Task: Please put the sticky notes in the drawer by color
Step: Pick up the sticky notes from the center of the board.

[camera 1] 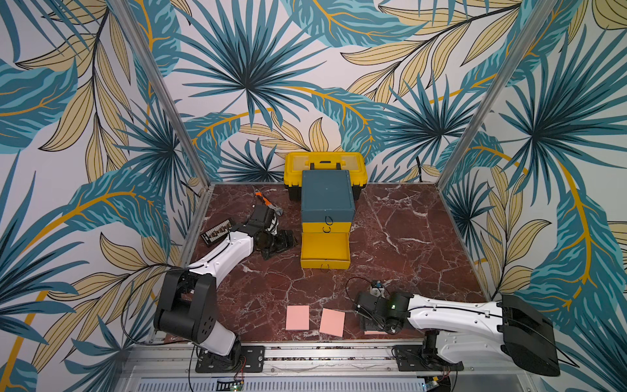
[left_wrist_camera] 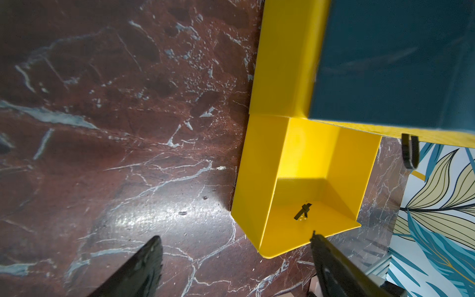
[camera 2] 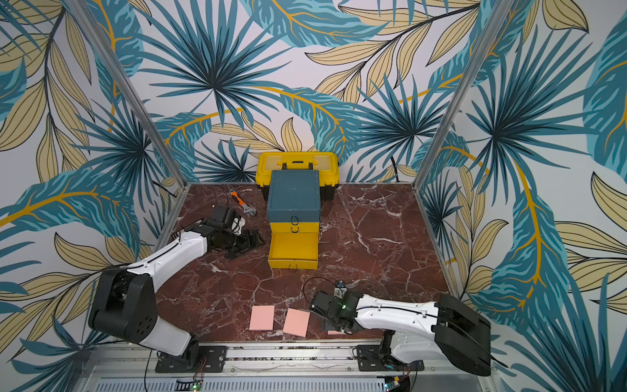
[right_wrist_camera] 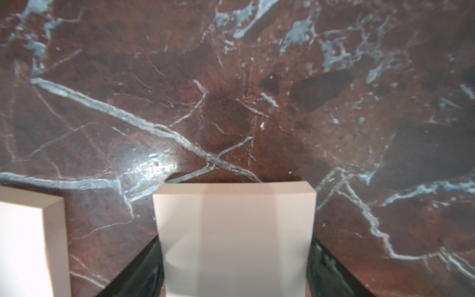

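Both top views show the teal cabinet standing toward the back of the marble surface, right in front of a yellow toolbox. Its bottom yellow drawer is pulled out. The left tool sits low just beside that drawer. Near the front edge a first pink pad and a tilted second pink pad lie flat, close together but apart. The right tool is down next to them over a third pink pad, of which only a sliver shows.

From the left wrist, the left tool is released, its fingers spread wide over the surface, one tip near the bottom yellow drawer.

From the right wrist, the right tool has its dark fingers against both side edges of the third pink pad, grasping it. The second pink pad lies beside it, not touching.
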You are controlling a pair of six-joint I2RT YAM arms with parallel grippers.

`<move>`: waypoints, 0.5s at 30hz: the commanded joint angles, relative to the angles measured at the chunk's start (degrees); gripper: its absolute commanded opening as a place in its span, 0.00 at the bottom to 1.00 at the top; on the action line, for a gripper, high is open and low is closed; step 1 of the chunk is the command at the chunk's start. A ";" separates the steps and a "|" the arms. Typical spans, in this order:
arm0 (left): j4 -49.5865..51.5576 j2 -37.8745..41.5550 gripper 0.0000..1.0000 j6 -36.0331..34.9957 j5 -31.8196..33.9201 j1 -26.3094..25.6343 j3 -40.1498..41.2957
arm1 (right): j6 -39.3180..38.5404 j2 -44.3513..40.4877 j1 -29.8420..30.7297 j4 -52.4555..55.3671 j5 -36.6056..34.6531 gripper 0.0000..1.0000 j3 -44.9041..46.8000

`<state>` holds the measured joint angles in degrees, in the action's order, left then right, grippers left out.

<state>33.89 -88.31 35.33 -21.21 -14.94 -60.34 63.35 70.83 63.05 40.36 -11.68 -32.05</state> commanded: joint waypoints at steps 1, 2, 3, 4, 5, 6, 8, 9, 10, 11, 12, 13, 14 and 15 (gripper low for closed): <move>-0.93 1.74 0.92 -0.45 0.24 -0.17 0.65 | -0.15 -0.08 0.24 0.63 -0.02 0.80 0.18; -0.93 1.79 0.92 -0.46 0.43 -0.05 0.66 | -0.11 -0.08 0.28 0.43 0.03 0.80 0.31; -0.93 1.81 0.92 -0.48 0.25 -0.16 0.74 | -0.15 -0.12 0.24 0.42 0.06 0.79 0.32; -0.93 1.82 0.92 -0.46 0.29 -0.12 0.75 | -0.07 -0.20 0.27 0.50 -0.01 0.79 0.19; -0.92 1.84 0.92 -0.46 0.30 -0.17 0.79 | -0.13 -0.48 0.21 0.51 -0.01 0.79 0.07; -0.93 1.84 0.92 -0.50 0.36 -0.13 0.83 | -0.35 -0.72 0.25 0.51 -0.01 0.79 -0.08; -0.84 1.85 0.92 -0.45 0.54 -0.14 0.80 | -0.64 -1.04 0.24 1.45 -0.49 0.79 -1.08; -0.92 1.76 0.92 -0.51 0.48 -0.15 0.79 | -0.76 -1.17 0.26 2.24 -0.74 0.79 -1.75; -0.93 1.75 0.92 -0.49 0.51 -0.09 0.76 | -1.09 -1.35 0.24 3.42 -1.18 0.79 -2.93; -0.93 1.67 0.92 -0.44 0.44 -0.11 0.88 | -1.52 -1.63 0.25 4.62 -1.78 0.79 -4.32; -0.97 1.66 0.92 -0.35 0.39 -0.17 0.88 | -2.00 -1.96 0.31 5.61 -2.41 0.79 -5.67; -0.97 1.60 0.92 -0.35 0.44 -0.16 0.84 | -2.58 -2.38 0.24 6.88 -3.31 0.79 -7.34; -1.10 1.67 0.92 -0.32 0.38 -0.16 0.88 | -3.34 -2.76 0.24 8.19 -4.21 0.79 -9.12; -1.10 1.66 0.92 -0.27 0.38 -0.09 0.83 | -4.06 -2.95 0.23 9.22 -5.05 0.79 -10.77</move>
<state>33.80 -88.07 35.35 -21.21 -14.94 -60.25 61.76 69.52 63.05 45.17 -13.13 -38.85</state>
